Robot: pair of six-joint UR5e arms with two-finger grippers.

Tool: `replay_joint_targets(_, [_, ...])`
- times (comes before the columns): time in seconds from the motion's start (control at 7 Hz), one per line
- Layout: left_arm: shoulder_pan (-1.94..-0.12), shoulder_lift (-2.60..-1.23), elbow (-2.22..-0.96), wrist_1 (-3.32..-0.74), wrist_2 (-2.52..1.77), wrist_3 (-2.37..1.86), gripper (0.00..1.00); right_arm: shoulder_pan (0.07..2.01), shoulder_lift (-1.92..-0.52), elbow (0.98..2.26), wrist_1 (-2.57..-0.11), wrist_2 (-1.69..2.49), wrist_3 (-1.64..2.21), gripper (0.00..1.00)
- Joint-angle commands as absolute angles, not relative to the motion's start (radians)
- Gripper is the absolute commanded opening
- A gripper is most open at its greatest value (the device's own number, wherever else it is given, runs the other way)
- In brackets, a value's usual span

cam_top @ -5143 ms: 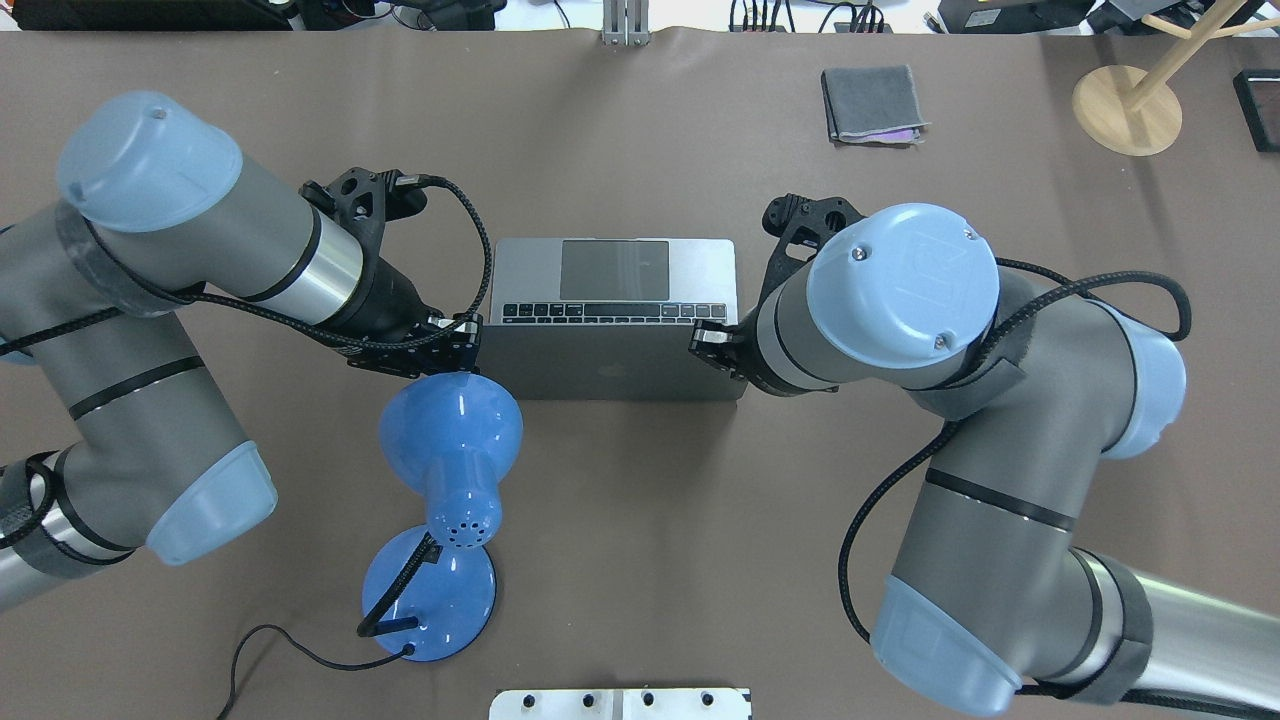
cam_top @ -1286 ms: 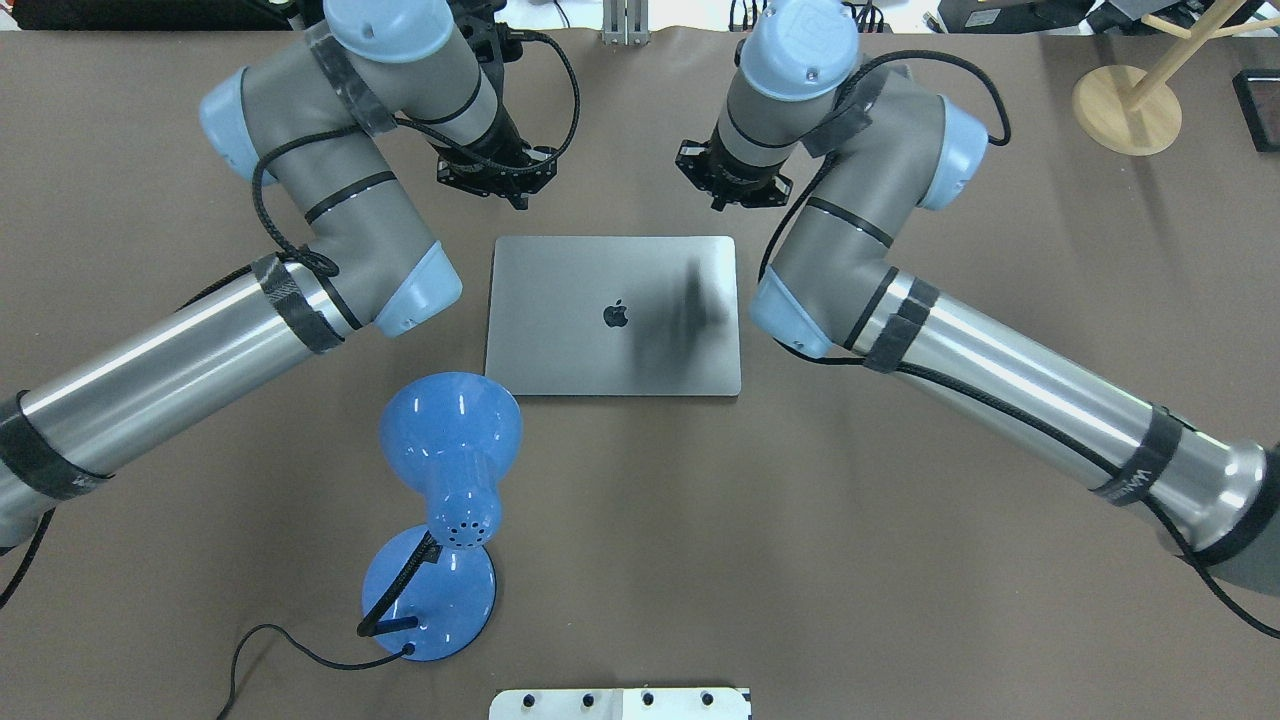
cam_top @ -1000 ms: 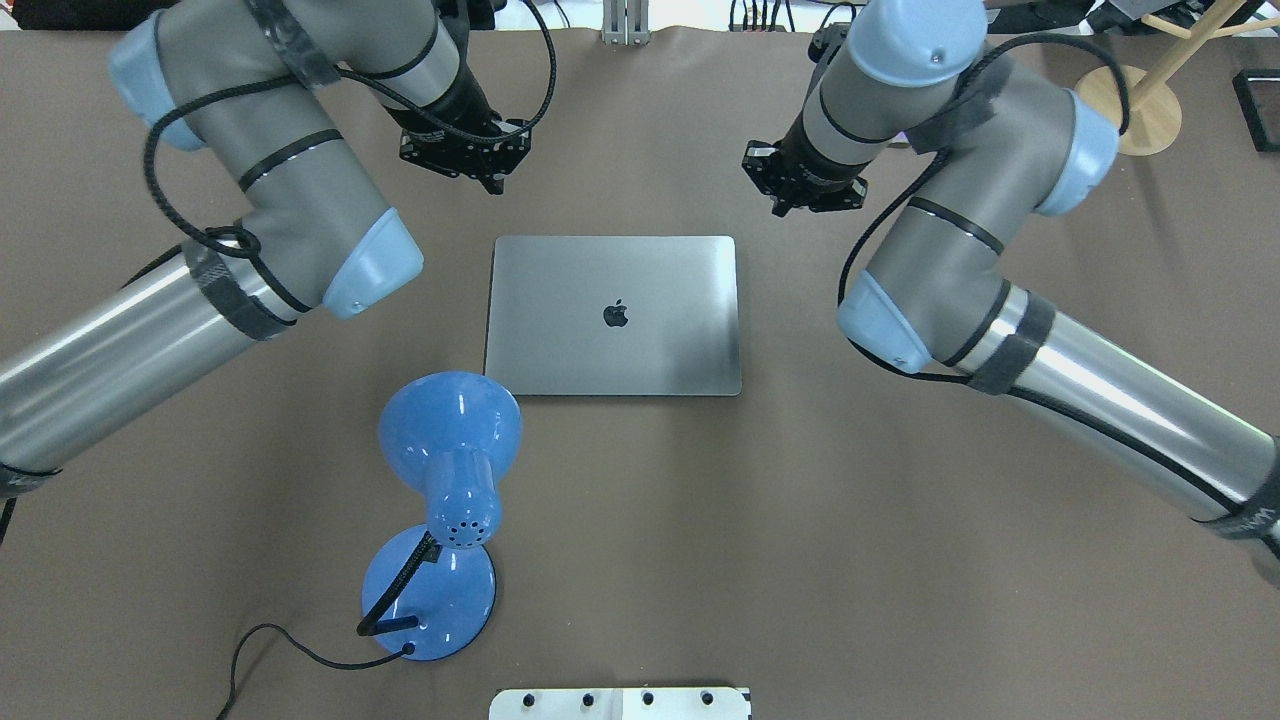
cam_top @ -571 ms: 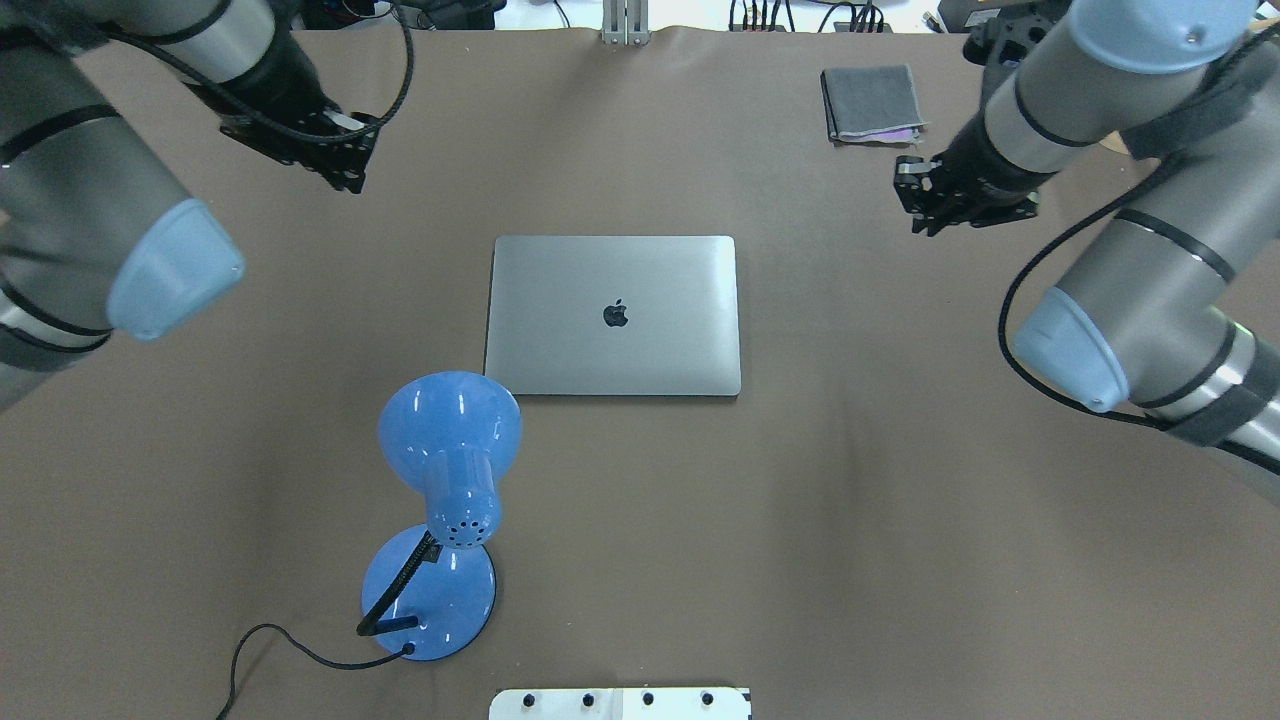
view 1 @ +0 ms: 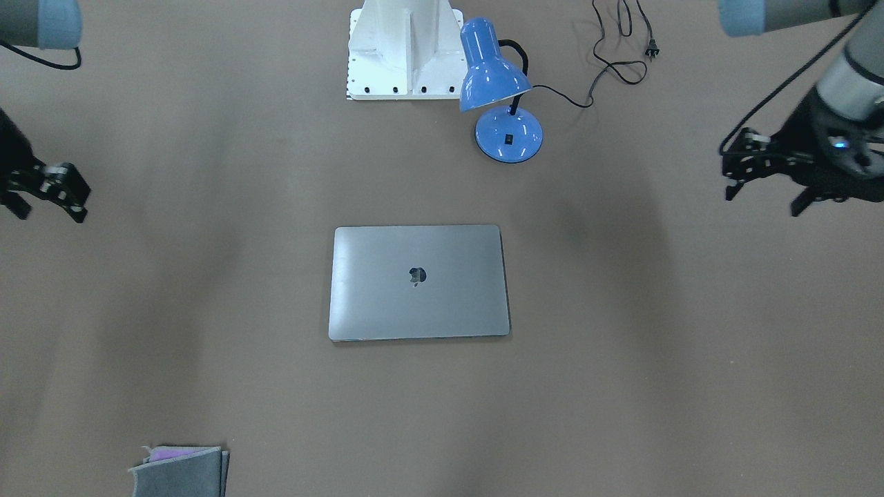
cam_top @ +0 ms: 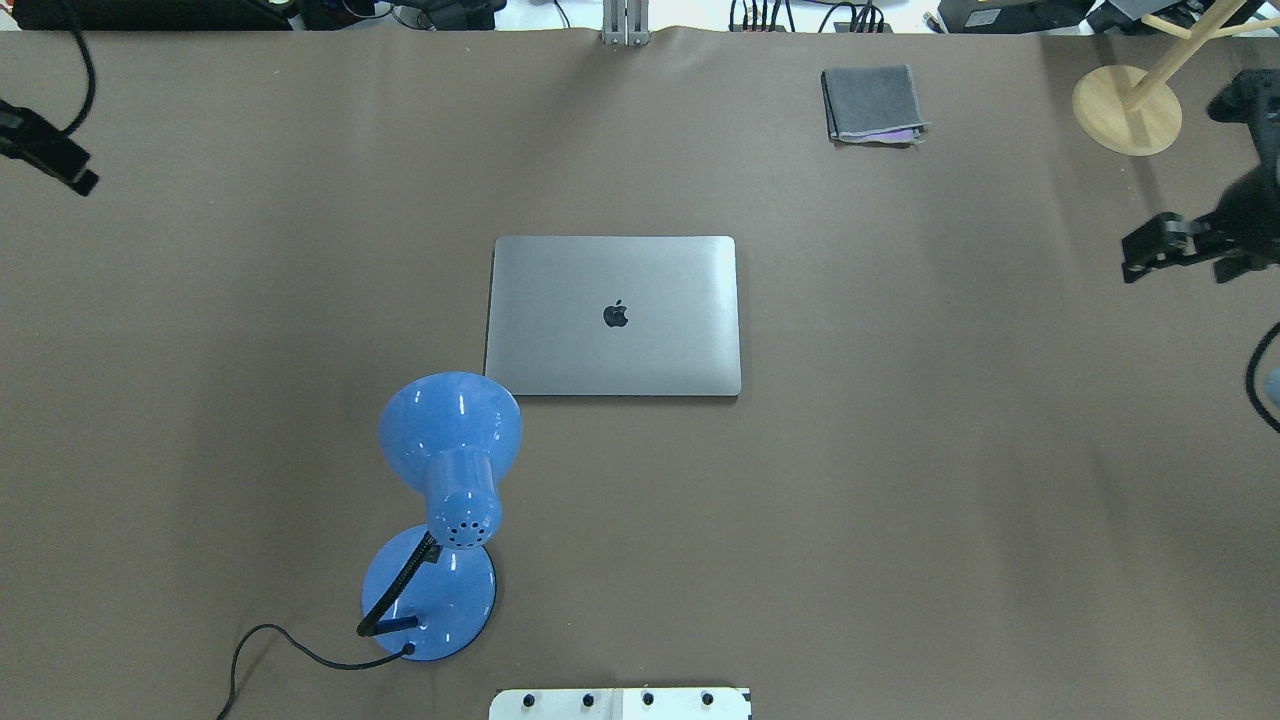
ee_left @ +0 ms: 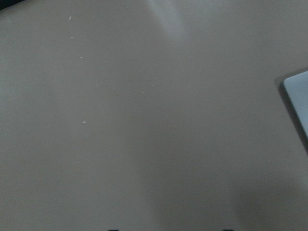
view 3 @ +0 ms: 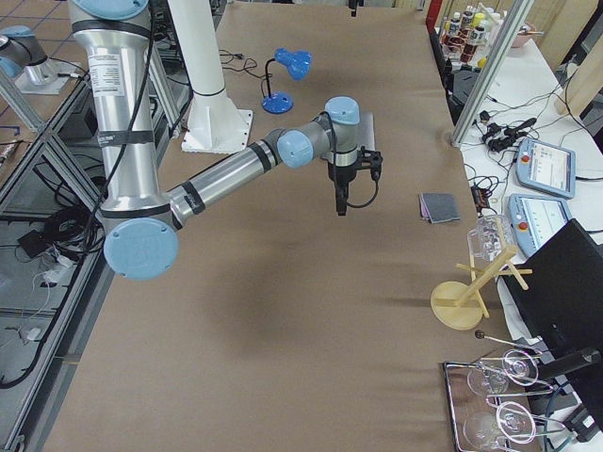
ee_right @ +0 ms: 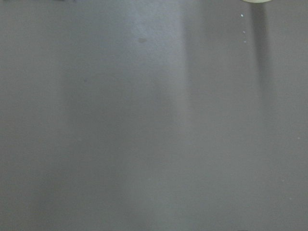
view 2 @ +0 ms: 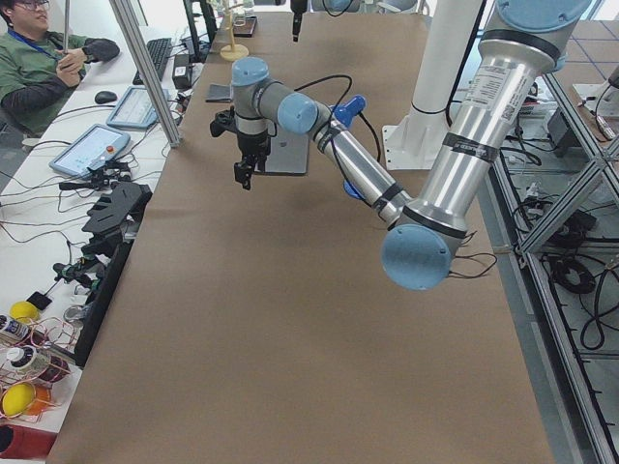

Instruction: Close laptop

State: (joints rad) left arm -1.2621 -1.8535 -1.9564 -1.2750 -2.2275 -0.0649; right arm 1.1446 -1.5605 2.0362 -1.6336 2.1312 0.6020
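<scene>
Your laptop (cam_top: 615, 315) shows a smooth metal lid, satin grey with a soft sheen, on a table (cam_top: 900, 520) covered in matt brown paper-like sheeting with faint creases. The lamp (cam_top: 450, 440) towards the table's robot-side edge is glossy blue with bright highlights on its shade. By the far right corner you have a soft, matt grey cloth (cam_top: 872, 103) and a smooth pale wooden stand (cam_top: 1126, 110).

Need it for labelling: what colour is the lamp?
The lamp is blue; the overhead view shows it best.

Left hand (view 1: 762, 199) and right hand (view 1: 48, 212) hover far apart, jaws spread.
</scene>
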Motion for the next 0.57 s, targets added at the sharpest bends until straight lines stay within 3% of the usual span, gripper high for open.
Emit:
replay_joint_targets(0.0, [-1.449, -1.684, -1.890, -1.287, -2.327, 0.217, 0.98, 1.352, -1.763, 2.046, -1.634, 2.189, 0.217, 1.00])
replay_joint_targets(0.43, [-1.522, -1.583, -1.832, -1.287, -2.329, 0.279, 0.98, 1.532, -1.909, 2.014, -1.635, 2.221, -0.031, 1.00])
